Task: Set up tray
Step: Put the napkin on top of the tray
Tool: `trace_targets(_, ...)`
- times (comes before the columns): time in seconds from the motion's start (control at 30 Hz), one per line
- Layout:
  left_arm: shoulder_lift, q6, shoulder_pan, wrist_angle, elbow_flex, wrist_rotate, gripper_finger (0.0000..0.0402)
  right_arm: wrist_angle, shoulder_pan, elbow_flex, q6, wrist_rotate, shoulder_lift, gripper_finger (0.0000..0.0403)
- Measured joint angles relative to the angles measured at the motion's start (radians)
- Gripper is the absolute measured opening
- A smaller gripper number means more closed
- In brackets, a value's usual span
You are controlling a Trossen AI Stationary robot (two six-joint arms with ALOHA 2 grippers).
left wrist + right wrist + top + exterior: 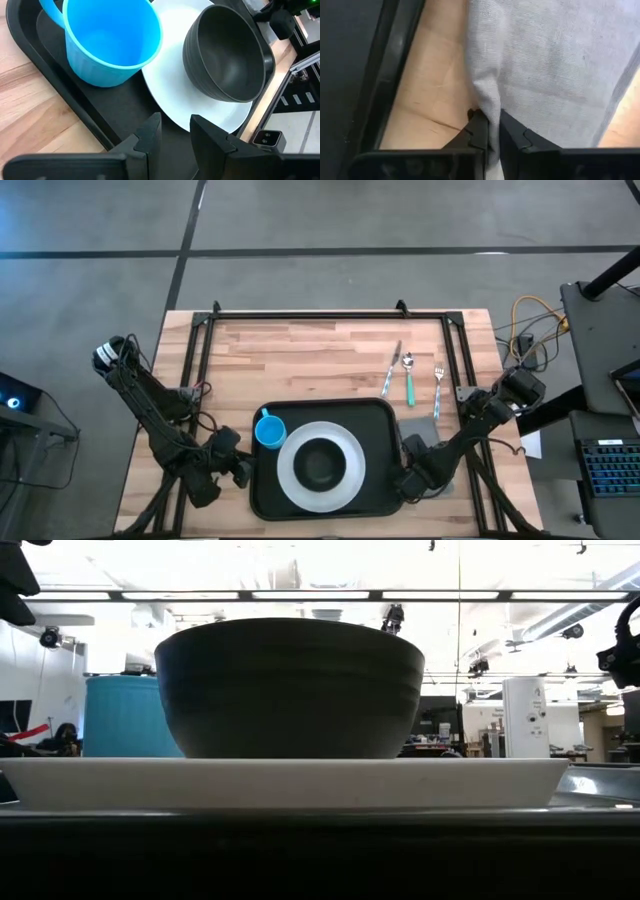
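Note:
The black tray [375, 415] lies at the table's near middle. On it rests a white plate [288, 480] carrying a dark bowl [320, 465], and a blue cup [270, 430] stands in its far left corner. My left gripper [240, 470] is at the tray's left rim. In the left wrist view it [175, 130] is open, fingers a little apart above the tray floor [115, 110], touching nothing I can see. My right gripper [408, 483] is beside the tray's right rim, shut on the grey napkin [420, 442]. My right gripper [490, 125] pinches a raised fold of the napkin [487, 100] between its two fingers, near the napkin's edge that faces the tray. The rest of the cloth [555, 65] lies spread on the wood beyond the fingers, creased toward the pinch.
A knife [393, 368], a green-handled spoon [408, 380] and a fork [438, 385] lie on the wood at the far right. Black frame rails [200, 350] run along the table's left, far and right sides. Bare wood lies far of the tray.

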Motion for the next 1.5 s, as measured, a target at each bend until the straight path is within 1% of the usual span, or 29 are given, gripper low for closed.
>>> trace_targets(0.13, 0.0, 0.0, 0.0, 0.0, 0.0, 0.0, 0.0084, -0.029, 0.002, 0.05, -0.009, 0.042, 0.006, 0.0013)
trace_targets(0.23, 0.0, 0.0, 0.0, 0.002, 0.0, 0.0, 0.0084, -0.024, 0.006, 0.11, -0.008, 0.126, 0.007, 0.0012)
trace_targets(0.43, 0.0, 0.0, 0.0, 0.008, 0.0, 0.0, 0.0084, -0.074, 0.013, 0.228, 0.004, 0.237, 0.004, 0.0012)
trace_targets(0.53, 0.0, 0.0, 0.0, 0.016, -0.001, 0.0, 0.0084, -0.144, 0.01, 0.268, 0.041, 0.255, 0.004, 0.0011)
trace_targets(0.6, 0.0, 0.0, 0.0, 0.017, -0.001, 0.0, 0.0084, -0.157, 0.01, 0.287, 0.048, 0.27, 0.003, 0.0011)
trace_targets(0.7, 0.0, 0.0, 0.0, 0.026, -0.001, 0.0, 0.0084, -0.158, 0.011, 0.313, 0.009, 0.281, 0.003, 0.0011)
trace_targets(0.77, 0.0, 0.0, 0.0, 0.026, -0.001, 0.0, 0.0084, -0.127, 0.004, 0.33, -0.035, 0.287, 0.01, 0.0011)
trace_targets(1.0, 0.0, 0.0, 0.0, 0.035, -0.001, 0.0, 0.0084, -0.008, -0.04, 0.384, -0.183, 0.273, 0.107, 0.0011)
trace_targets(1.2, 0.0, 0.0, 0.0, 0.061, -0.001, 0.0, 0.0084, 0.005, -0.077, 0.459, -0.319, 0.192, 0.231, 0.0011)
trace_targets(1.37, 0.0, 0.0, -0.001, 0.068, -0.001, 0.0, 0.0084, 0.024, -0.085, 0.53, -0.464, 0.116, 0.307, 0.0011)
trace_targets(1.43, 0.0, 0.0, -0.002, 0.069, -0.001, 0.0, 0.0084, 0.017, -0.085, 0.552, -0.484, 0.11, 0.327, 0.0011)
trace_targets(1.5, 0.0, 0.0, -0.002, 0.071, -0.001, 0.0, 0.0084, 0.023, -0.085, 0.562, -0.458, 0.114, 0.332, 0.0011)
